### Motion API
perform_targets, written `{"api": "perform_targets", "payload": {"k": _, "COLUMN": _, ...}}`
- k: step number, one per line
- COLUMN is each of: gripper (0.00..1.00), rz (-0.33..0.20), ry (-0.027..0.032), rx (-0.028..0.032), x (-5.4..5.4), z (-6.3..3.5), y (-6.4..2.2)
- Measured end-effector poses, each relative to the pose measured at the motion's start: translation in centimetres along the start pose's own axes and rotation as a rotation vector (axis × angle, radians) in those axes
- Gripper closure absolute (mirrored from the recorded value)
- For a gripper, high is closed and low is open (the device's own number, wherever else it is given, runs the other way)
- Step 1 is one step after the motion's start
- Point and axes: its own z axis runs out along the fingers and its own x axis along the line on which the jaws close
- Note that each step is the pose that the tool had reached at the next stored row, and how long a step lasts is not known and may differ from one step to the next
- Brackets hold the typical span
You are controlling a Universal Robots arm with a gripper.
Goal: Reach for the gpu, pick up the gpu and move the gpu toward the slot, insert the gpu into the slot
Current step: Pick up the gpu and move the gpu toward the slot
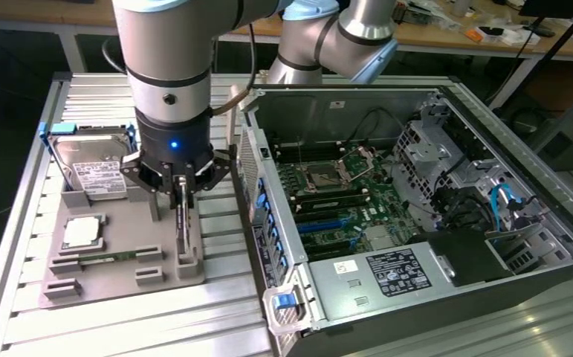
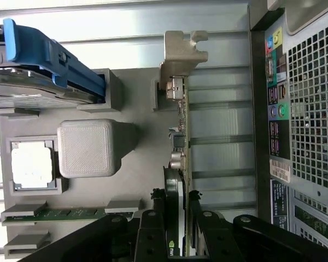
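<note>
1. Gripper [image 1: 182, 195] is set narrow over the grey tray [image 1: 117, 286], its fingers [image 2: 153, 232] pressed against both faces of the gpu [image 2: 180, 136].
2. The gpu stands on edge in a holder along the tray edge nearest the computer case [image 1: 415, 223], with its silver bracket [image 2: 181, 60] at the end away from the gripper.
3. Writing: a green NVIDIA mark [image 2: 171, 252] shows on the card between the fingers. White labels on the hard drive [image 1: 93, 167] and the power supply [image 1: 395, 271] carry print too small to read.
4. The hard drive, with blue rails, sits at the tray corner at the exterior view's upper left. A processor [image 1: 81, 232] and a memory stick [image 1: 108, 258] lie in the half of the tray away from the case.
</note>
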Motion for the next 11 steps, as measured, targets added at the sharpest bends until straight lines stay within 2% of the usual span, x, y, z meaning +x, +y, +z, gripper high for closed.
{"api": "perform_targets", "payload": {"k": 5, "gripper": 0.73, "rz": 0.000, "ry": 0.0000, "rx": 0.0000, "x": 0.0, "z": -0.74, "y": 0.02}}
{"api": "perform_targets", "payload": {"k": 11, "gripper": 0.73, "rz": 0.000, "ry": 0.0000, "rx": 0.0000, "x": 0.0, "z": -2.10, "y": 0.05}}
